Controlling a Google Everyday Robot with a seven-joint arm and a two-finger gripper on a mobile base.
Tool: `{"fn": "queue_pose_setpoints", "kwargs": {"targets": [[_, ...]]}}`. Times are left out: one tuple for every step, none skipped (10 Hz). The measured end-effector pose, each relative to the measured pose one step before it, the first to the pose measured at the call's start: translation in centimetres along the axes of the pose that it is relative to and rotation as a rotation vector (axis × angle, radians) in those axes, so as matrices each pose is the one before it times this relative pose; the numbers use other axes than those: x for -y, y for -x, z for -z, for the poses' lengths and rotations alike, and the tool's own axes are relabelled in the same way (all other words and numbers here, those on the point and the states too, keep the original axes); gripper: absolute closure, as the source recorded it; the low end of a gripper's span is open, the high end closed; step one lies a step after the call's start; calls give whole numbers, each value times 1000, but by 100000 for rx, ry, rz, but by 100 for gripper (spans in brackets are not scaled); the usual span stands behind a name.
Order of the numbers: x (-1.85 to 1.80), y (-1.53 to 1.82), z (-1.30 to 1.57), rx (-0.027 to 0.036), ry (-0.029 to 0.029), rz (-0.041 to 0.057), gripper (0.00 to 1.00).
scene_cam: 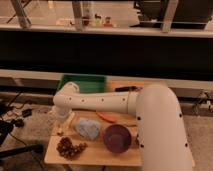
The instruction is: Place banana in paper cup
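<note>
Presently catalogued, left to right:

- White tubular robot arm (100,102): stretched leftward above the wooden surface (95,156), bending down at its left end.
- Hand (60,114): low over the surface's left edge, spread wide open, gripping nothing.
- Pale yellow, long, slightly curved banana (66,124): flat on the surface, just beside the hand, slanting toward the front-left.
- Dark red grape cluster (69,147): front-left corner.
- Pale blue soft lump (87,128): centre.
- Orange-red carrot-like piece (106,117): behind the lump.
- Round purple bowl (117,138): right of the lump.
- Green rectangular bin (84,81): rear.
</note>
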Motion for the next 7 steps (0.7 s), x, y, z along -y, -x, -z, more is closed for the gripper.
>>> {"fn": "queue_pose_setpoints", "kwargs": {"targets": [[10,-351,-205,-479,493,230,20],[62,-394,-199,-838,775,746,20],[21,-317,-136,-795,830,780,20],[49,-484,-228,-1459,1626,1504,20],[73,-189,-28,-1217,1053,1161,20],[19,-152,-173,-1820,2039,2243,20],[25,3,-208,-1029,1873,1738,20]]}}
